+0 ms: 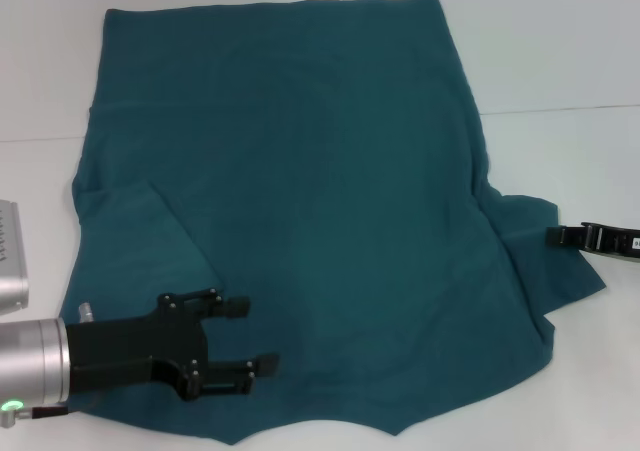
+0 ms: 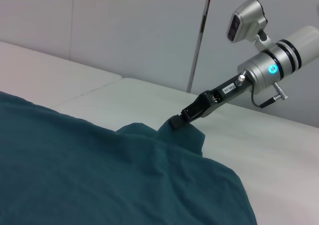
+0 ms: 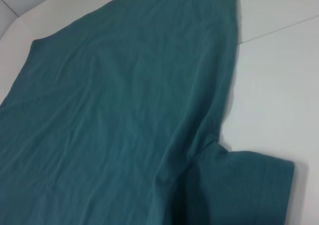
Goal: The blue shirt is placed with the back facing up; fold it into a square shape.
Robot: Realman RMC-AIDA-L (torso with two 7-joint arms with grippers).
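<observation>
The blue shirt [image 1: 320, 201] lies spread on the white table, plain side up. Its left sleeve [image 1: 135, 236] is folded in over the body. My left gripper [image 1: 252, 336] hovers open over the shirt's near left part, with nothing between its fingers. My right gripper [image 1: 560, 237] is at the right sleeve [image 1: 535, 261], closing with its tip over the sleeve's outer edge. The left wrist view shows the fabric rising slightly to that gripper's tip [image 2: 178, 121]. The right wrist view shows the shirt's body [image 3: 124, 110] and the right sleeve [image 3: 249, 190], but no fingers.
The white table [image 1: 560, 51] extends beyond the shirt to the back and right, with a seam line across it [image 1: 570, 108]. A grey ribbed housing [image 1: 8, 261] sits at the left edge. A wall stands behind the table [image 2: 124, 30].
</observation>
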